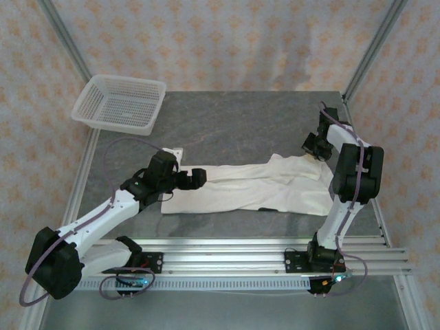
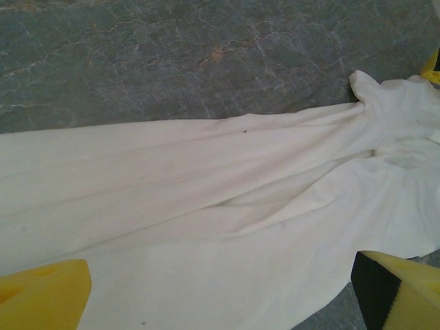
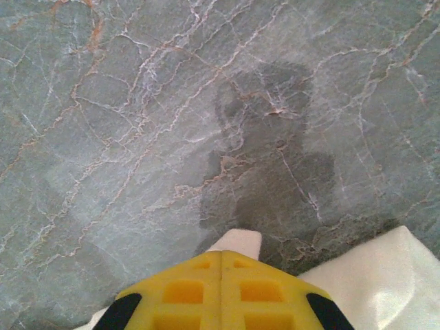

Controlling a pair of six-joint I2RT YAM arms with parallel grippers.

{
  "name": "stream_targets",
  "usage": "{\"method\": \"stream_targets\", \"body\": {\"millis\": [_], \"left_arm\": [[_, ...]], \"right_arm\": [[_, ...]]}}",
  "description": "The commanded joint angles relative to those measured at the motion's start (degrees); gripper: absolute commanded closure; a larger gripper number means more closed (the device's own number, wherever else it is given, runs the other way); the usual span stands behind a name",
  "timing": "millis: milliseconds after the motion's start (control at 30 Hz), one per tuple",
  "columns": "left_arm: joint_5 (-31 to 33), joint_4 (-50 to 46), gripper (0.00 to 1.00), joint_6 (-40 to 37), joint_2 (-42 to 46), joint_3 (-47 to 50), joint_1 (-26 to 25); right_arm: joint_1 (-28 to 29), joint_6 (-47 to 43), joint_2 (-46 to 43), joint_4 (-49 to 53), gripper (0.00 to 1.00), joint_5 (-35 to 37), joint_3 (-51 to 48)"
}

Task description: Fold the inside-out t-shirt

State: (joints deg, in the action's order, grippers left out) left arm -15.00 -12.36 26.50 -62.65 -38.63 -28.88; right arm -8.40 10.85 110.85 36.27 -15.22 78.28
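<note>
Top view: left gripper (image 1: 199, 179), black, jaws spread, low over the left end of the t-shirt (image 1: 261, 189). Its arm reaches from the near-left base, elbow bent, forearm angled inward. The right gripper (image 1: 316, 148) sits at the shirt's far right corner, with its arm rising upright from the near-right base and bending over and down. The t-shirt is cream-white soft cloth, gathered into a long wrinkled strip lying left to right across the middle of the table (image 1: 240, 127), a grey stone-patterned slab. A white plastic mesh basket (image 1: 120, 104), rectangular, sits at the far left corner, well apart from the shirt. Left wrist view: left gripper (image 2: 220, 295) is wide open and holds nothing, its yellow fingers (image 2: 41, 295) at the lower corners. The t-shirt (image 2: 206, 199) spreads beneath in long shallow folds, with veined grey table (image 2: 172, 55) beyond. Right wrist view: right gripper (image 3: 221, 261) has its yellow ribbed fingers pressed together, and a small nub of cream cloth pokes out at the tips, so it is pinching the shirt's edge. More of the t-shirt (image 3: 385, 282) lies lower right on the marbled table (image 3: 137, 124).
</note>
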Motion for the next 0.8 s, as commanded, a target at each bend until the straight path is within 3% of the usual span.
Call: {"method": "stream_targets", "body": {"millis": [0, 200, 233, 267, 300, 333, 633, 767], "left_arm": [[2.08, 0.00, 0.01, -0.09, 0.20, 0.66, -0.39], [1.95, 0.12, 0.01, 0.13, -0.36, 0.49, -0.44], [1.85, 0.27, 0.02, 0.13, -0.36, 0.49, -0.43], [1.89, 0.39, 0.01, 0.13, -0.47, 0.58, -0.47], [1.82, 0.49, 0.02, 0.12, -0.52, 0.61, -0.42], [1.80, 0.49, 0.01, 0.05, -0.69, 0.49, -0.40], [2.07, 0.23, 0.02, 0.15, -1.38, 0.36, -0.43], [2.21, 0.31, 0.02, 0.23, -1.44, 0.49, -0.50]], "right_arm": [[0.23, -0.32, -2.54, 2.25, 1.00, 2.38, 0.22], [0.23, -0.75, -8.65, -1.46, 1.00, 6.39, -5.08], [0.23, -1.14, -9.05, -1.92, 0.91, 6.81, -5.58], [0.24, -1.43, -8.93, -1.70, 0.73, 7.10, -5.53], [0.28, -1.66, -8.50, -1.37, 0.61, 6.98, -5.16], [0.23, -1.93, -7.72, -0.78, 0.57, 6.55, -4.42], [0.57, -3.09, 0.34, 2.96, 0.52, 2.06, 2.27], [0.85, -2.99, 0.60, 2.86, 0.57, 1.69, 2.36]]}}
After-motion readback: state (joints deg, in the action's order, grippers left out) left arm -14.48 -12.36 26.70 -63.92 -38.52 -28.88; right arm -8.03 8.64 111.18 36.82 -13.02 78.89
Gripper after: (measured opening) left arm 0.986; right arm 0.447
